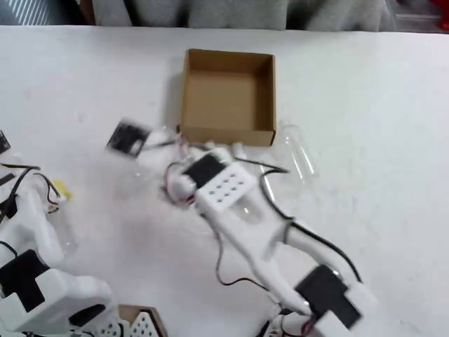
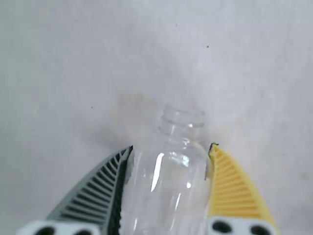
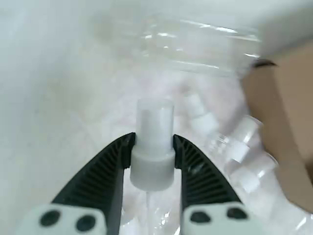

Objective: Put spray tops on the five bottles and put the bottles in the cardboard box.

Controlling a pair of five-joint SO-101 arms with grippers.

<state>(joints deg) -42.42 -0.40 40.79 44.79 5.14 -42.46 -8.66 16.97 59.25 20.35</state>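
Note:
My left gripper [image 2: 166, 156] is shut on a clear bottle [image 2: 168, 176] with an open, capless neck, its grey and yellow fingers pressing the sides; in the high view it sits at the near left [image 1: 57, 200]. My right gripper [image 3: 152, 142] is shut on a white spray top [image 3: 154, 147], held upright between black fingers just left of the cardboard box [image 1: 228, 95]. Several loose spray tops [image 3: 234, 147] lie beside the box wall [image 3: 288, 127]. Another clear bottle [image 3: 195, 44] lies on its side beyond them. One more bottle [image 1: 298, 154] lies right of the box.
The box is open and empty, at the table's far middle. The right arm [image 1: 259, 232] stretches diagonally from the near right toward the box. The left arm's base [image 1: 35, 281] fills the near left corner. Bare white table [image 1: 379, 105] spreads to the far right.

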